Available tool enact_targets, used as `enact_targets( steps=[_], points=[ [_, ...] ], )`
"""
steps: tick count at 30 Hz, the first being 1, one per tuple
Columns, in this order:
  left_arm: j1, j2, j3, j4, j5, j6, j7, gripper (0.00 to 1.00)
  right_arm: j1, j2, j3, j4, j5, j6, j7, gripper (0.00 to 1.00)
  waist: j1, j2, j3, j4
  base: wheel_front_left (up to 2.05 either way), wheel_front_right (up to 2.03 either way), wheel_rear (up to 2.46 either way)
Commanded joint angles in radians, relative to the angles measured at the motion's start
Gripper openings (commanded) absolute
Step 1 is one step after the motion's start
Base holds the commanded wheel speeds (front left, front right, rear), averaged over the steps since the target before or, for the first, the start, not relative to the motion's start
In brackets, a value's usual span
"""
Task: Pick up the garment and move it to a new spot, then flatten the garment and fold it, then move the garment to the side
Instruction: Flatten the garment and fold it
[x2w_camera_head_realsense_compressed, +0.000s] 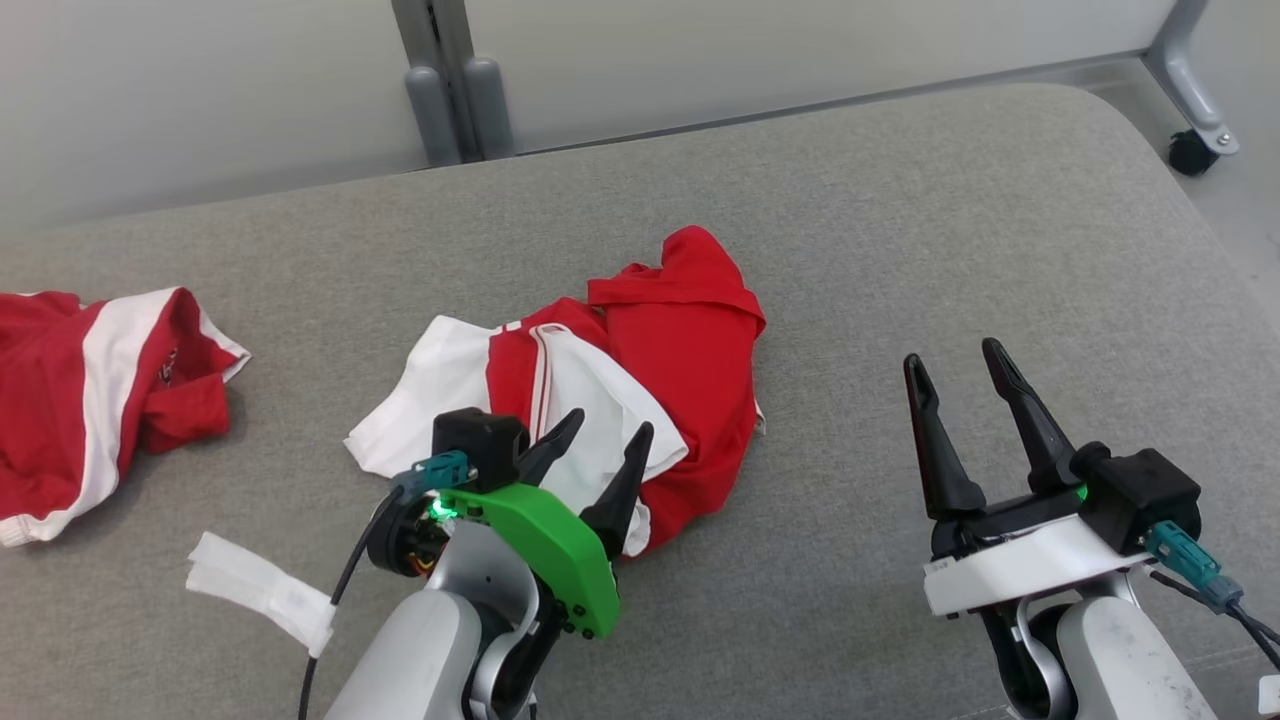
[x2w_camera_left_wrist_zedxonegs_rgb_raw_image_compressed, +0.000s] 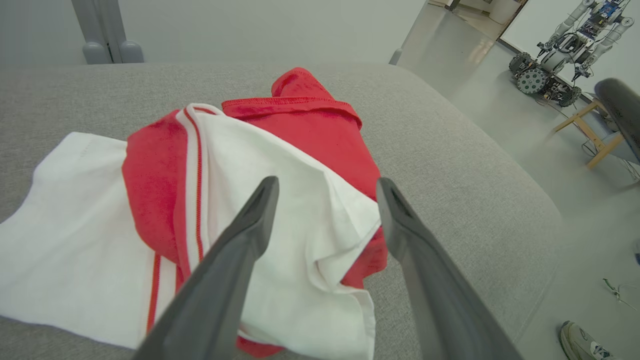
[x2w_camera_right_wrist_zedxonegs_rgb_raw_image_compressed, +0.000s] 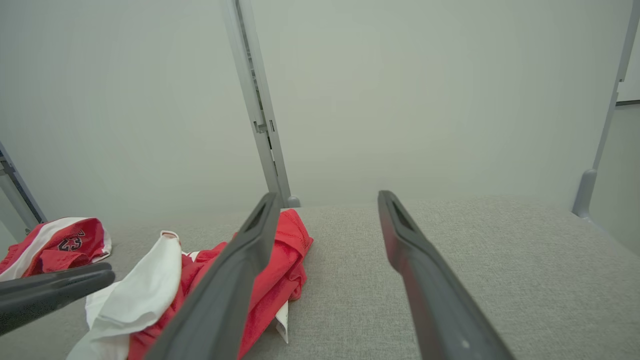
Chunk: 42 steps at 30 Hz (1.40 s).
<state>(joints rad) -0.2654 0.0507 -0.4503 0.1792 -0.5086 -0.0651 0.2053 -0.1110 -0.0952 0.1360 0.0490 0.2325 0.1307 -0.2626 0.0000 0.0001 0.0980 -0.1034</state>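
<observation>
The crumpled red-and-white garment (x2w_camera_head_realsense_compressed: 690, 330) is seen lying near the middle of the grey padded surface (x2w_camera_head_realsense_compressed: 900, 250). The left gripper (x2w_camera_head_realsense_compressed: 612, 425) is held directly over the garment's near, white part, its two dark fingers spread wide with nothing gripped between them. In the left wrist view the white fold and its red-striped edge are seen between and beneath the fingertips; whether the cloth is touched cannot be told. The right gripper (x2w_camera_head_realsense_compressed: 952, 355) is seen well apart from the garment, to its right, above bare surface, its jaws likewise spread wide and empty. In the right wrist view the garment is seen to the left of that gripper's fingers, partly hidden behind the left one. A second red-and-white garment (x2w_camera_head_realsense_compressed: 90, 400) is laid at the far left of the surface, and a white strip (x2w_camera_head_realsense_compressed: 260, 590) is seen beside the left arm.
</observation>
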Motion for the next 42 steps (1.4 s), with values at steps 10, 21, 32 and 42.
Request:
enact_targets(
  steps=[10,21,32,42],
  points=[
    [-0.083,0.002,-0.046,0.096,-0.021,0.024,-0.006,0.0,-0.013,0.017,-0.015,-0.003,-0.003,0.0,-0.003,1.0,0.0,-0.0001,0.034,-0.04,0.0,0.0,0.0],
    [-0.003,0.038,0.014,-0.029,-0.084,0.042,-0.054,0.0,0.025,0.007,-0.031,0.003,-0.005,0.0,-0.003,1.0,0.0,-0.0001,-0.011,0.111,0.0,0.0,0.0],
    [0.216,0.134,0.115,-0.141,-0.113,0.148,-0.053,0.0,0.042,-0.016,-0.06,-0.008,-0.005,0.0,-0.003,1.0,0.0,-0.0001,-0.008,0.244,0.0,0.0,0.0],
    [0.264,0.161,0.179,0.033,-0.154,0.151,-0.103,0.0,0.027,-0.028,-0.055,-0.004,-0.002,0.0,-0.003,1.0,0.0,-0.0001,-0.006,0.277,0.0,0.0,0.0]
  ],
)
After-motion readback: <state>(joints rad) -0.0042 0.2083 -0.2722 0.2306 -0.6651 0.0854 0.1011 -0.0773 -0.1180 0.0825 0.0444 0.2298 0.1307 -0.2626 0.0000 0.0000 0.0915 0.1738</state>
